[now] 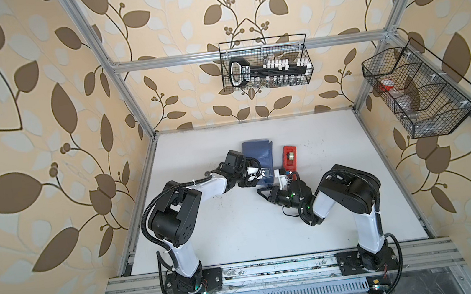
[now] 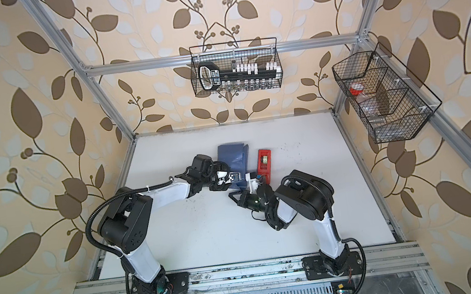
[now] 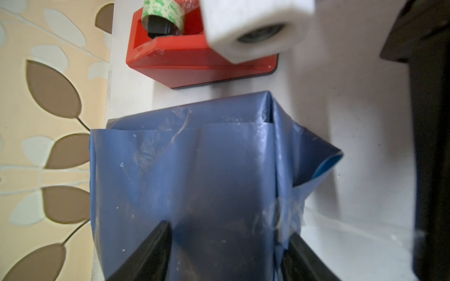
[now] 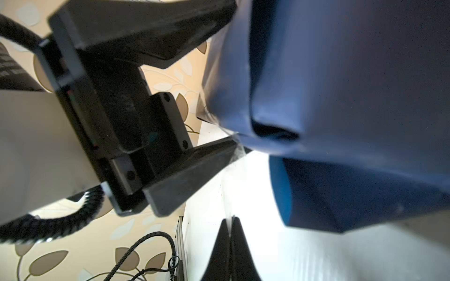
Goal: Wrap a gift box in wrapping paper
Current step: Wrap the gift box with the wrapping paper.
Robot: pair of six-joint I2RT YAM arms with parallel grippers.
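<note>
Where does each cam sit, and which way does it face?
Top views: high above the front rail, looking down on the table; left arm and right arm show whole.
Left wrist: behind the open left gripper, facing across the wrapping paper to the red tape dispenser; own fingers show.
Right wrist: low by the table, behind the shut right gripper, facing the paper and the left gripper; own fingertips show.
Shared: both wrist views see the paper and the left gripper.
</note>
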